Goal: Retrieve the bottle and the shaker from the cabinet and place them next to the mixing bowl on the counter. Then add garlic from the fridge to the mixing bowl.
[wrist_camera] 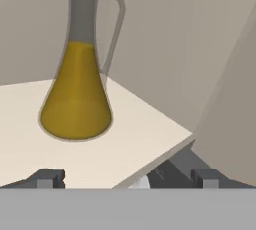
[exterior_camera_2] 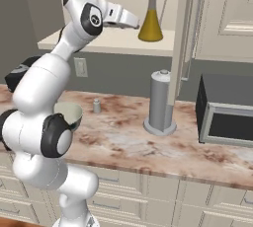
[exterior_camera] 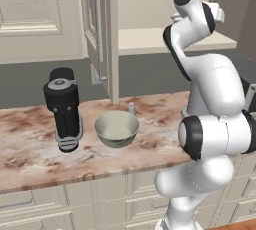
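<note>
Bottle (wrist_camera: 76,91) stands upright on the cabinet shelf (wrist_camera: 125,144), neck pointing up, upper left of hand view. Tool (wrist_camera: 127,178) spread wide, empty, short of it.

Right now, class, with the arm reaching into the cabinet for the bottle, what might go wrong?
1. The bottle is tall with a thin neck and stands near the shelf edge; a nudge from the open gripper might tip it off.
2. The paper towel holder sits directly below, so a falling bottle could strike it.
3. The open cabinet door hangs close beside the bottle and could catch the hand.
</note>
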You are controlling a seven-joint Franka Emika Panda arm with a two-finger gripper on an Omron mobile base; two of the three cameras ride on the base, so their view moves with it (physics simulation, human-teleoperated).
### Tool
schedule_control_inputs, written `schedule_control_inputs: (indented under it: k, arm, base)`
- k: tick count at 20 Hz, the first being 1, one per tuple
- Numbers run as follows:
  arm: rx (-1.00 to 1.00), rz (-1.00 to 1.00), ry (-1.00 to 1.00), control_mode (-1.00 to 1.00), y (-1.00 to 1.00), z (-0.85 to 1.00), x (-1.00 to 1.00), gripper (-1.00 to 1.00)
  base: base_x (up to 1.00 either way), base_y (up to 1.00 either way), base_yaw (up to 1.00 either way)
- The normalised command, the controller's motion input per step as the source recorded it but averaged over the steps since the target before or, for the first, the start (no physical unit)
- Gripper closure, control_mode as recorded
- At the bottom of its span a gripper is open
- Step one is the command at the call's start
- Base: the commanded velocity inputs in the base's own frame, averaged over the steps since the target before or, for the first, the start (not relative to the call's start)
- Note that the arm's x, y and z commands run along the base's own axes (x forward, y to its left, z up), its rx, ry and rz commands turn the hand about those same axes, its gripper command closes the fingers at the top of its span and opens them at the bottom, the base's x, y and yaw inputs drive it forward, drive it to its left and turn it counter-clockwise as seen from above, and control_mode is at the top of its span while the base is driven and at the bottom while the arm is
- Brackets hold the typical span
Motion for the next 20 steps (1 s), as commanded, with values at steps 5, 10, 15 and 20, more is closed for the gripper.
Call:
schedule_control_inputs:
  k: [5,10,15,20]
  arm:
    - [-0.14,0.03,-0.11,-1.0,-0.04,0.1,0.04,-1.0]
    - [-0.03,0.0,-0.15,-1.0,-0.04,-0.16,0.0,-1.0]
    - [0.0,0.0,-0.01,-1.0,-0.14,-0.05,0.09,-1.0]
    - [0.03,0.0,0.14,-1.0,-0.23,0.06,0.36,-1.0]
  base:
    - [0.0,0.0,0.0]
    - [0.0,0.0,0.0]
    - [0.0,0.0,0.0]
    - [0.0,0.0,0.0]
